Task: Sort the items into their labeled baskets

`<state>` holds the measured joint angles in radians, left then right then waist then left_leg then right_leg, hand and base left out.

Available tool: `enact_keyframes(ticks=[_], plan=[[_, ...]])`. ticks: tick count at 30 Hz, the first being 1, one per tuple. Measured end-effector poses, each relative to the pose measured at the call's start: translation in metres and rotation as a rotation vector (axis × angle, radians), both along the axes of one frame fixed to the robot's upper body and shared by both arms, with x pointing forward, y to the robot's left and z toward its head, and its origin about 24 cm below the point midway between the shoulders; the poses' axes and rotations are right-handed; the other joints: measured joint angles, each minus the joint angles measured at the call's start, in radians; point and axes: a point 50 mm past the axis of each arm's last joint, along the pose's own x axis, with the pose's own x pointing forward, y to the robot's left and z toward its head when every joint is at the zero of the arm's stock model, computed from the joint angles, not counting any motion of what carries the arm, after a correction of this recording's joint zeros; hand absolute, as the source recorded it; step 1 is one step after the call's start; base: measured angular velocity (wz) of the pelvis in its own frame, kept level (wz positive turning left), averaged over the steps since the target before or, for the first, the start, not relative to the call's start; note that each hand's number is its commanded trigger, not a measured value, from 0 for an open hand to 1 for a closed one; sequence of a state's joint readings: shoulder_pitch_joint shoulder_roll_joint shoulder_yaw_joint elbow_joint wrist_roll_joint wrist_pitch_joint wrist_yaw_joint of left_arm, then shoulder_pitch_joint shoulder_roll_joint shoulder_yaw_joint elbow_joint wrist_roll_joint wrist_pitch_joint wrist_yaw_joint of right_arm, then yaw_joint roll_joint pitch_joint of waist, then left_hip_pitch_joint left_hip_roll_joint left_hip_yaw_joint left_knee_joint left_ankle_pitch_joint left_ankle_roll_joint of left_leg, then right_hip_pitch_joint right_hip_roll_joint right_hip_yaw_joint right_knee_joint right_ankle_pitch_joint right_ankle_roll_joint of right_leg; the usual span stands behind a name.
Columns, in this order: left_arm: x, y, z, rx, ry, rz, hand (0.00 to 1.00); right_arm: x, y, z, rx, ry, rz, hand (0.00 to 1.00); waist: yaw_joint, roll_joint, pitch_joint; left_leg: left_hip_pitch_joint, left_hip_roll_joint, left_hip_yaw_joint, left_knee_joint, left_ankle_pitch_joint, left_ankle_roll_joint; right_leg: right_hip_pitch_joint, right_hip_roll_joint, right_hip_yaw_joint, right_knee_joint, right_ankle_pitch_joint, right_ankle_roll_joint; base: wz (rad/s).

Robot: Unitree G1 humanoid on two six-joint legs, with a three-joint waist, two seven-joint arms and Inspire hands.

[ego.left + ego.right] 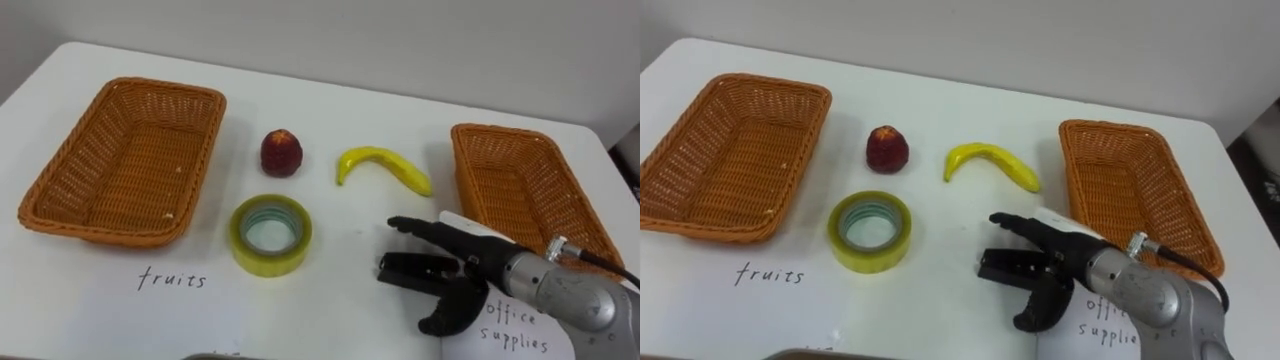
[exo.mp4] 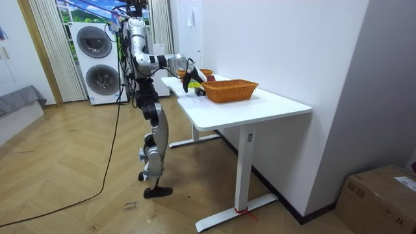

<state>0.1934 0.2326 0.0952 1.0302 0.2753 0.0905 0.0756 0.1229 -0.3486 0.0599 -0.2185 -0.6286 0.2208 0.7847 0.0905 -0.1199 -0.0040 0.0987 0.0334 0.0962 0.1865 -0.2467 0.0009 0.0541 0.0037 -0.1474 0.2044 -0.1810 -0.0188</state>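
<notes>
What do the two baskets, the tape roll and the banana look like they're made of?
The left basket and right basket look like woven wicker or rattan-like strands, matte orange-brown, and the weave shows. The tape roll looks like glossy, translucent yellowish film wound in a ring. The banana is smooth and evenly yellow, possibly plastic, but that is uncertain.

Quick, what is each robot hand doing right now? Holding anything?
Right robot hand: open, holding nothing.
Left robot hand: cannot be told.
</notes>
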Motion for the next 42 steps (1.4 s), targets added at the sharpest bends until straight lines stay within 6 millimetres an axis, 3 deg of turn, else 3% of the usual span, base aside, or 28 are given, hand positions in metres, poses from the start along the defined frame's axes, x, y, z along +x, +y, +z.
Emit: enact_keyframes(ticks=[7,18,19,20,21,42], plan=[[-0.006,0.0,0.0,0.014,0.02,0.011,0.0,0.0,-0.002,-0.001,-0.01,0.013,-0.016,0.0,0.0,0.014,0.0013,0.0,0.0,0.0,0.001,0.0,0.0,-0.001,0.001,0.004,0.0,0.001,-0.002,0.0],[-0.007,-0.001,0.0,0.032,0.021,0.018,0.0,0.0,-0.002,-0.001,-0.014,0.012,-0.018,0.0,0.0,0.02,0.0011,-0.001,-0.001,-0.001,0.0,0.0,0.0,-0.002,0.001,0.005,0.0,0.001,-0.001,0.0],[-0.008,-0.001,0.0,0.033,0.022,0.018,0.0,0.0,-0.002,-0.001,-0.017,0.013,-0.018,0.1,0.0,0.021,0.0011,-0.001,-0.001,-0.001,0.001,0.0,0.0,-0.001,0.001,0.005,0.0,0.001,-0.001,0.0],[-0.008,-0.001,0.0,0.033,0.022,0.018,0.0,0.0,-0.002,-0.001,-0.023,0.013,-0.018,0.74,0.0,0.021,0.0012,-0.001,-0.001,-0.001,0.001,0.0,0.0,-0.001,0.001,0.005,0.0,0.001,-0.001,0.0],[-0.007,-0.001,0.0,0.032,0.021,0.019,0.0,0.0,-0.002,-0.002,-0.034,0.011,-0.017,1.0,0.0,0.022,0.001,-0.001,-0.001,-0.001,0.0,0.0,0.0,-0.001,0.0,0.005,0.0,0.002,-0.001,0.0],[0.003,-0.007,-0.001,0.015,0.0,0.002,0.0,0.012,0.004,0.004,-0.081,-0.1,-0.064,1.0,0.0,0.035,0.0008,-0.003,-0.003,-0.003,-0.006,0.0,0.001,-0.002,0.002,0.005,-0.011,0.003,0.001,0.0]])
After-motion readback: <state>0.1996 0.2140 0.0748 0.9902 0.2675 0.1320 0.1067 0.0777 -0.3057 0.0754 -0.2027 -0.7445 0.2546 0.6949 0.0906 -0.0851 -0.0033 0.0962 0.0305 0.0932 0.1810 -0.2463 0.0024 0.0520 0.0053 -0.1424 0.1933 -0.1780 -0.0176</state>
